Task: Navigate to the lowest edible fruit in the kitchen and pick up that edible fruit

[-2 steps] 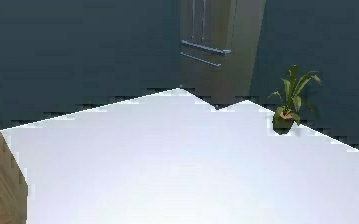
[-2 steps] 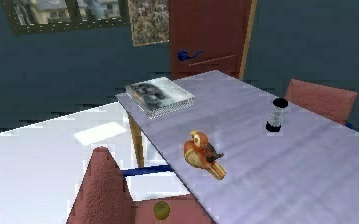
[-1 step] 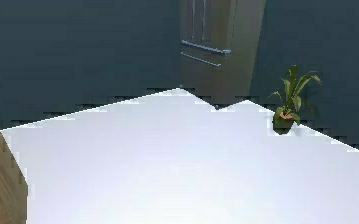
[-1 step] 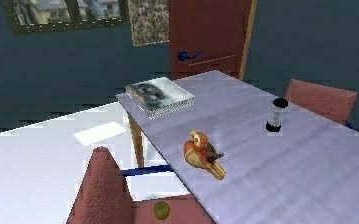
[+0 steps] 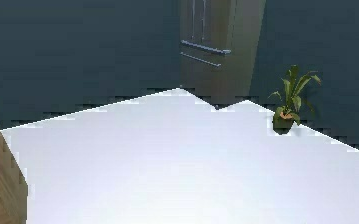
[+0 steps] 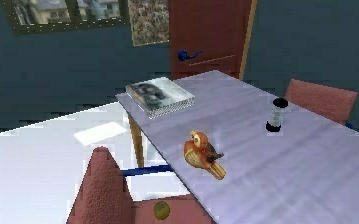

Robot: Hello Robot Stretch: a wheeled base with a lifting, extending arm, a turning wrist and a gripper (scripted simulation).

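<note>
A small round yellow-green thing, perhaps a fruit, lies low at the arm side view's bottom edge. It is just under the near edge of a lavender-topped table and beside a reddish chair back. It appears to rest on the chair's seat.
On the table are a flat book, an orange bird figurine and a dark cylinder. A second reddish chair and a brown door stand beyond. The forward view has white floor, a tall grey cabinet, a potted plant and wooden furniture.
</note>
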